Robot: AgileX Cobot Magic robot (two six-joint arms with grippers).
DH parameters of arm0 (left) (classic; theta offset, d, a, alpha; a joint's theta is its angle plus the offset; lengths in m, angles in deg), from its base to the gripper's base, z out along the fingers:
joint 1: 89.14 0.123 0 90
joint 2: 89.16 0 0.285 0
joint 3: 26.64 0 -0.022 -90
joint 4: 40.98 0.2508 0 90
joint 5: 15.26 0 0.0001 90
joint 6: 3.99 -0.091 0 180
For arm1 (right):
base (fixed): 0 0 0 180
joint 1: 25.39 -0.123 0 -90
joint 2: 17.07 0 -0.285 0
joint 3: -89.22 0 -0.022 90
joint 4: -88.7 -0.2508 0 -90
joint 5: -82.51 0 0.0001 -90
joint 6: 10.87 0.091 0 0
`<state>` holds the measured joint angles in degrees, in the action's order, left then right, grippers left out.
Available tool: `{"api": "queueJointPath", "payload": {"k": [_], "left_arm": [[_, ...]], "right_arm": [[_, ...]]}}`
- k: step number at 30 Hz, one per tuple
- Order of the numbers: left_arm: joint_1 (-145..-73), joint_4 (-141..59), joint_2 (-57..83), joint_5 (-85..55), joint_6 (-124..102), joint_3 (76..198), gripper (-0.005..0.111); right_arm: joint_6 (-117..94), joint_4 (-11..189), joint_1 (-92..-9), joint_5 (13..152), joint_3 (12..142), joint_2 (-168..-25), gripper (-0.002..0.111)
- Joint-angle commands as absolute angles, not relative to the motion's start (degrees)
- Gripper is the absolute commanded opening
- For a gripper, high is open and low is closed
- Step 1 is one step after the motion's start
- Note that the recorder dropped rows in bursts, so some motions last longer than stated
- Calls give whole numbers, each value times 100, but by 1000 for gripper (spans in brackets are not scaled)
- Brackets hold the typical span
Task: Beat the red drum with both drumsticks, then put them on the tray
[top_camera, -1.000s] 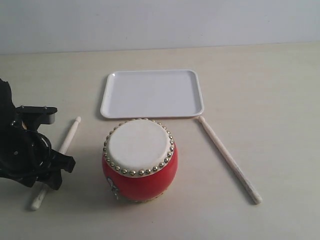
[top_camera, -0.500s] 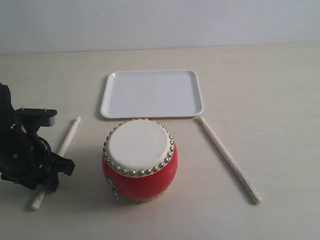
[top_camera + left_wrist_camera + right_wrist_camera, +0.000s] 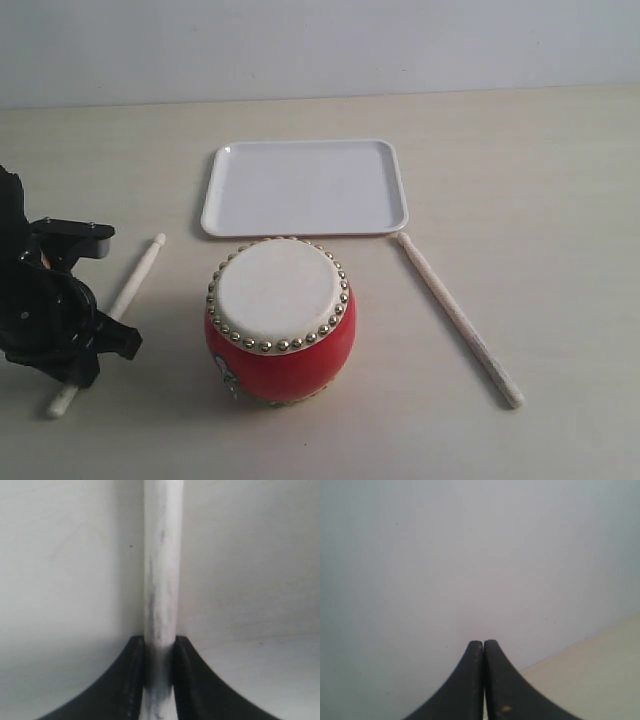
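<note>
Since a sec. earlier the left gripper [image 3: 88, 348] had closed in, and the left drumstick [image 3: 136, 278] had swung a bit, butt end leftward. L. arm crouched low on the table [image 3: 540, 180] over the stick's lower half. Only its wrist cam showed us both fingers [image 3: 127, 680] pinching the stick (ext. view hid that). Right gripper [image 3: 483, 645], seen only by its own cam, was pressed together, empty. Right drumstick [image 3: 458, 318] lay right of the red drum [image 3: 280, 320], tray [image 3: 305, 187] just behind.

Low, the left fingers [image 3: 125, 680] tight against the drumstick [image 3: 161, 580]; right fingers [image 3: 470, 680] flush together.
</note>
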<state>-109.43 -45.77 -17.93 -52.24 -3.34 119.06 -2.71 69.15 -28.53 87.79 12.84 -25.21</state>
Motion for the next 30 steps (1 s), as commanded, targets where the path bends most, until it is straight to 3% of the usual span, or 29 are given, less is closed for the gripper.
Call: {"api": "queueJointPath", "payload": {"k": [1, 7, 14, 17, 25, 30], "left_arm": [[-10975, -4724, -1573, -4706, -399, 11898, 0], [-10966, -4714, -818, -4597, -399, 11898, 0], [-10966, -4098, -44, -5210, -924, 11898, 0], [-10966, -3961, 160, -5250, -798, 11898, 0], [-10966, -3971, 244, -5226, -785, 11898, 0], [-10966, -3978, 244, -5180, -777, 11898, 0]], "right_arm": [[-163, 6942, -2839, 8712, 1917, -2837, 0], [-956, 6958, -2839, 7284, 3671, -4417, 0], [-2580, 6910, -2855, 3654, 6139, -6990, 0], [-2765, 6923, -3038, 2581, 6595, -8065, 0], [-1897, 8595, -4183, 2539, 6068, -9674, 1], [-1654, 8976, -4953, 2835, 5911, -10454, 18]]}}
